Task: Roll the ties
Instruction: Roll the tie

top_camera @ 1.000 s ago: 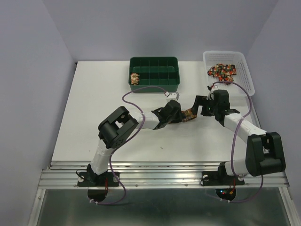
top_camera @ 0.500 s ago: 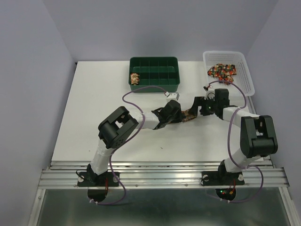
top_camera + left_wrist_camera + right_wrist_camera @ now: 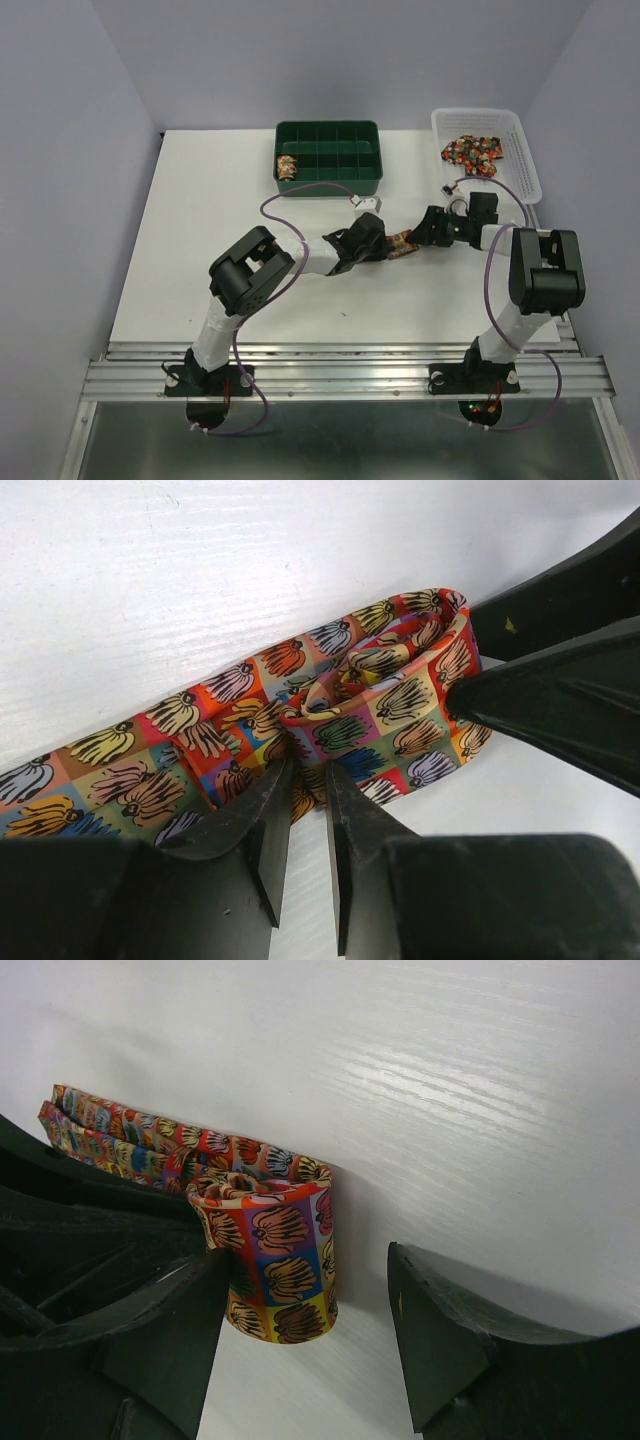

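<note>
Tie (image 3: 395, 705) lies on the white tabletop (image 3: 200, 230), mid-scene between the two arms. Its near end is curled into a loose, upright coil of a few turns, and the rest runs off flat as a strip. The print is small coloured squares in red, orange, pink, blue and gold, each with a dark-lined, shell-like motif.

Left hand (image 3: 305, 775) is clenched on the tie, its tips pinching the fabric right beside the coil. Right hand (image 3: 305, 1260) is released, with its jaws spread either side of the coil. One finger is close against the coil and the other stands apart from it on the bare tabletop.

At the far edge sits a green tray (image 3: 330, 186) with compartments, and a rolled tie (image 3: 288, 167) is in its left-end compartment. A white basket (image 3: 480, 113) at far right holds loose ties (image 3: 470, 151) in a heap.
</note>
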You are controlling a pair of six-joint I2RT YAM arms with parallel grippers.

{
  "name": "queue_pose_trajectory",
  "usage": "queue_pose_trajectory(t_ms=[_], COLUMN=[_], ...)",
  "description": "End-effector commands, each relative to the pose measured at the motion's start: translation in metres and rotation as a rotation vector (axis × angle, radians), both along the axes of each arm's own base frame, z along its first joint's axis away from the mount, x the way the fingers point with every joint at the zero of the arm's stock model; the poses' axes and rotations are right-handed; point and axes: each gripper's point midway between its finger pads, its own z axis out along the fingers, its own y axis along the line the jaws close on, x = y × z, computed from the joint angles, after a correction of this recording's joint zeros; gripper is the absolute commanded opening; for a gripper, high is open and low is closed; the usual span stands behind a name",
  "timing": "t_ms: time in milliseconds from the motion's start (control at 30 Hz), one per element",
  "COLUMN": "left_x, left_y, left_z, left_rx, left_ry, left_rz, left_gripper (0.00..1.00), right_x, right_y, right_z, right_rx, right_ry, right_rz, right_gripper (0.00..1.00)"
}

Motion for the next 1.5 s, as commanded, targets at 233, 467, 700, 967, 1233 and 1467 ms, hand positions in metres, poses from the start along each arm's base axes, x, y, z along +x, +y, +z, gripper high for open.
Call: queue_pose_trajectory(t_ms=[233, 467, 700, 967, 1233, 1467], left_x=[0.000, 0.000, 0.004, -0.006, 0.000, 0.001], left_y=[0.007, 0.008, 0.007, 0.043, 0.145, 0.181], left_z=[-0.012, -0.010, 0.026, 0.066, 0.044, 0.016], left_rx=[0.062, 0.059, 0.031, 0.060, 0.172, 0.224], left_ry=[0.003, 0.001, -0.045, -0.078, -0.033, 0.019], left_rz=[0.006, 0.011, 0.010, 0.065, 0.249, 0.310], left_gripper=[0.31, 0.30, 0.30, 0.30, 0.30, 0.30], right_x=[0.007, 0.008, 0.004, 0.008, 0.008, 0.012], right_y=[0.009, 0.009, 0.008, 0.002, 0.003, -0.005], right_z=[0.001, -0.005, 0.015, 0.035, 0.032, 0.029], right_rx=[0.069, 0.070, 0.069, -0.024, -0.133, -0.180], right_ry=[-0.009, 0.014, -0.023, -0.049, -0.022, -0.019], right_rz=[0.063, 0.063, 0.042, -0.053, -0.092, -0.115], right_gripper=[0.62, 0.32, 0.10, 0.04, 0.02, 0.01])
